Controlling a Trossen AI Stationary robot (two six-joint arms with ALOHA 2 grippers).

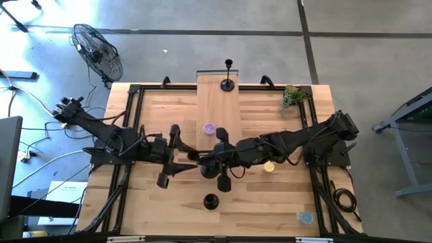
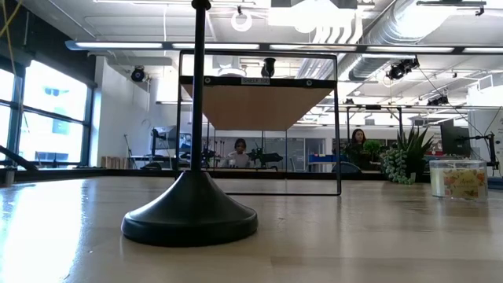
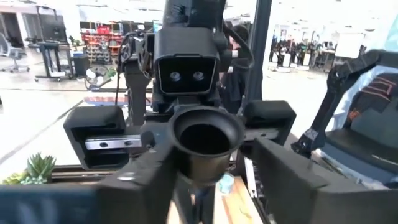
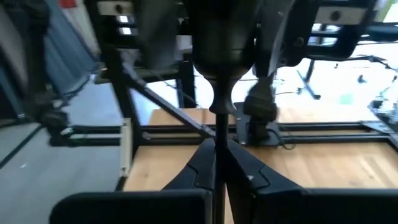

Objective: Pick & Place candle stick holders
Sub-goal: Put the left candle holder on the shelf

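The right gripper (image 1: 217,162) is clamped on a candle stick holder's (image 4: 216,93) thin stem at table centre, the left gripper (image 1: 177,156), fingers parted, just left, another holder (image 1: 229,75) standing at the far edge.

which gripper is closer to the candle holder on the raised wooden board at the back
Right. The right gripper sits mid-table, just below the board's near end; the left gripper is farther left. Both are well short of the holder.

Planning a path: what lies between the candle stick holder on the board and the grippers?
Only a small purple disc on the otherwise bare wooden board, per the high view.
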